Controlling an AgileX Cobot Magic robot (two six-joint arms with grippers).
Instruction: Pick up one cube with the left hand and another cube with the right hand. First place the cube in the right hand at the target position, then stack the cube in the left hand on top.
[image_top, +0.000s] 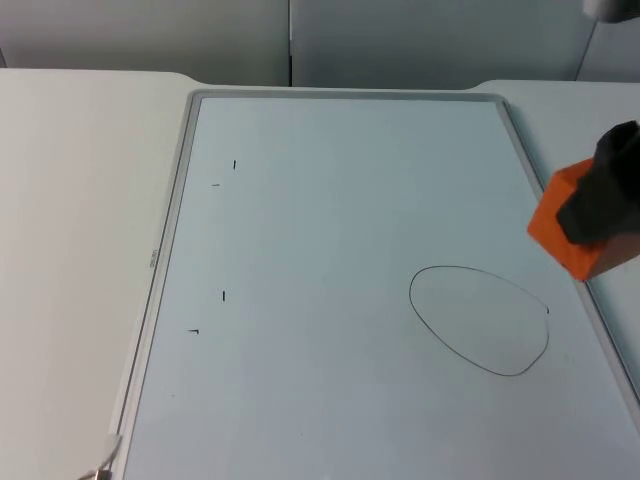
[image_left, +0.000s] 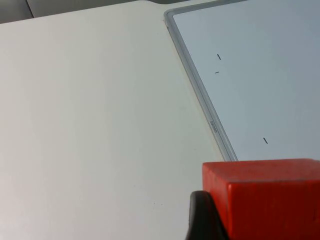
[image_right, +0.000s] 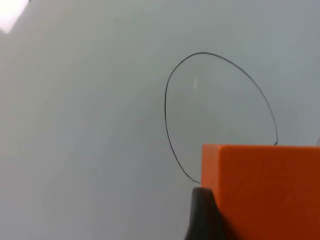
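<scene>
right claw (image_top: 600, 215) holds orange cube (image_top: 565, 230) (left claw (image_left: 240, 225): red cube (image_left: 270, 200)).

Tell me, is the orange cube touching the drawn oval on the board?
Apart. In the top view the orange cube, held by the right gripper, hangs clear of the oval.

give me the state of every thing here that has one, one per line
right gripper: shut on orange cube, raised near the whiteboard's right edge
orange cube: held, off the board
left gripper: shut on red cube
red cube: held
drawn oval: nothing inside it
whiteboard: lying flat
</scene>
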